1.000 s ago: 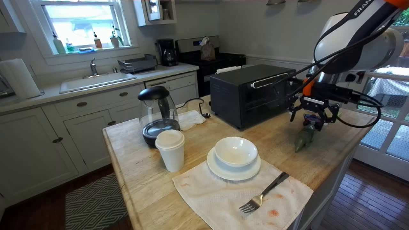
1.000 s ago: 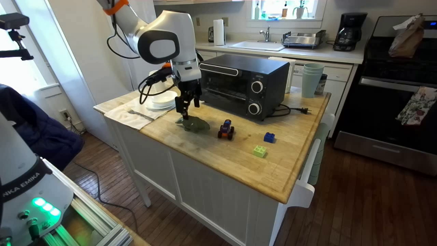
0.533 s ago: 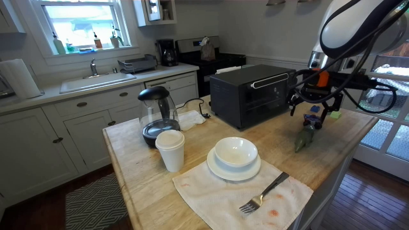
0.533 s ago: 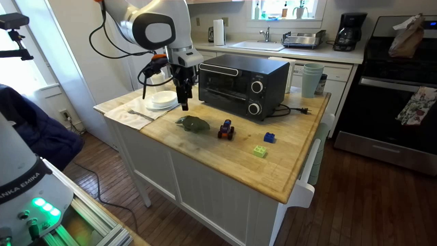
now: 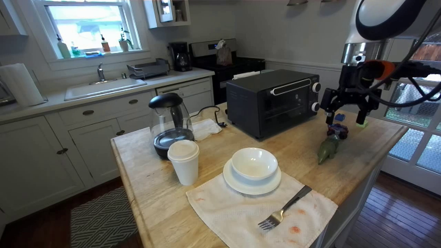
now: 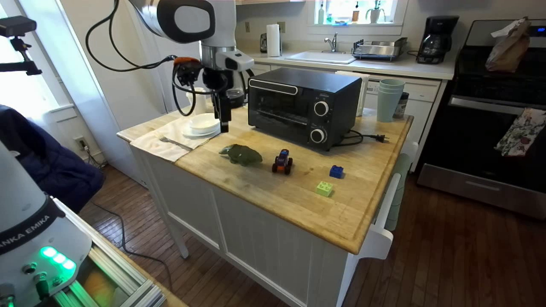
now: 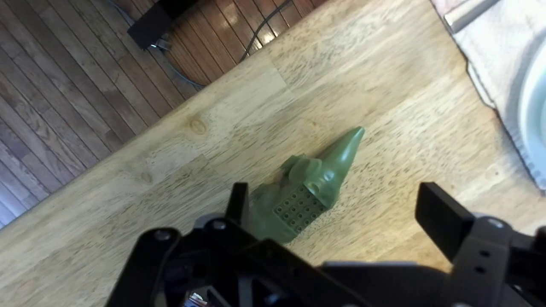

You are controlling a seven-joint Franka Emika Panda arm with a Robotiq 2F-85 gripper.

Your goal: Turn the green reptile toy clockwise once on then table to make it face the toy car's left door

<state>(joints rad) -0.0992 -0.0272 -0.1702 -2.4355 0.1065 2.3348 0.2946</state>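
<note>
The green reptile toy [image 6: 242, 155] lies on the wooden table [image 6: 273, 183]. In the exterior view its broad end is toward the toy car [image 6: 283, 162] with a gap between, and its pointed end is toward the plate. The toy also shows in an exterior view [image 5: 328, 148], in front of the car [image 5: 338, 131]. My gripper [image 5: 345, 119] is open and empty, above the table, apart from the toy. In the wrist view the toy [image 7: 337, 166] shows between the open fingers [image 7: 335, 200], nearer the left finger, which hides part of its broad end.
A black toaster oven [image 6: 305, 106] stands behind the toys. A blue brick [image 6: 336, 171] and a lime brick [image 6: 324, 188] lie beyond the car. A bowl [image 5: 254, 163] on a plate and a fork [image 5: 286, 208] lie on a cloth, near a cup [image 5: 184, 162] and kettle [image 5: 174, 124].
My gripper has risen from right at the reptile toy to well above it, and has turned more upright. The reptile toy and the car have not moved.
</note>
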